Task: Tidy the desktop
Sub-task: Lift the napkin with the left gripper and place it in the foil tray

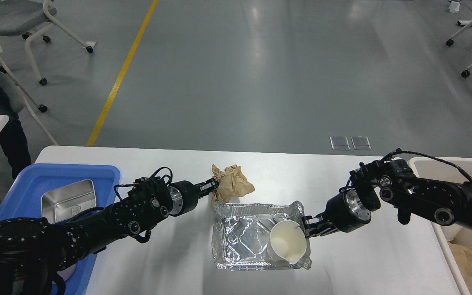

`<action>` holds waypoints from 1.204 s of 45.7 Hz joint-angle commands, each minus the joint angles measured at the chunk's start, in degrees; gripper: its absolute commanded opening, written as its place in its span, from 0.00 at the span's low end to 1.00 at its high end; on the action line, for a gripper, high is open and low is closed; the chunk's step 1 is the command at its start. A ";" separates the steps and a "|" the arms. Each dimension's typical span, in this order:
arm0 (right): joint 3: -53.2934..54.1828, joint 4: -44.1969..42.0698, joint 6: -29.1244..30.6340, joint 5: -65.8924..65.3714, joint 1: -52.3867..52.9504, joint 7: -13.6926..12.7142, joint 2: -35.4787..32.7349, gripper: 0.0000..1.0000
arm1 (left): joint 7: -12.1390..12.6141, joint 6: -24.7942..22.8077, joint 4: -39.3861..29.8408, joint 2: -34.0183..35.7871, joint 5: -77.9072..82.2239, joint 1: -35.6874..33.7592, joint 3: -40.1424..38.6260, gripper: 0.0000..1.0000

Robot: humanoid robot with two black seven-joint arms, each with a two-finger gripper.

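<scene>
A crumpled brown paper ball [233, 184] hangs a little above the white desktop [301, 172], and my left gripper [212, 184] is shut on its left side. Just in front of it sits a foil tray [240, 237] with a white paper cup [287, 244] lying tilted in its right end. My right gripper [307, 226] is at the tray's right rim beside the cup, its fingers closed at the cup's rim.
A blue tray [31, 176] at the left holds a steel container [69, 200]. A white bin [461, 168] at the right edge has brown paper [469, 262] in it. Chairs stand on the grey floor beyond the table.
</scene>
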 commanded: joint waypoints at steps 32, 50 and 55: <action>-0.54 -0.28 0.09 -0.44 -0.02 0.00 0.41 0.00 | 0.80 7.29 -52.32 46.90 2.91 -1.97 0.47 0.04; -0.54 -0.19 0.01 -0.44 0.15 0.00 0.15 0.00 | 0.53 4.65 -60.50 52.27 2.82 -5.49 0.38 0.05; -0.54 -0.28 0.09 -0.44 0.07 0.00 0.32 0.00 | 0.53 3.59 -60.50 51.83 2.82 -6.37 0.38 0.06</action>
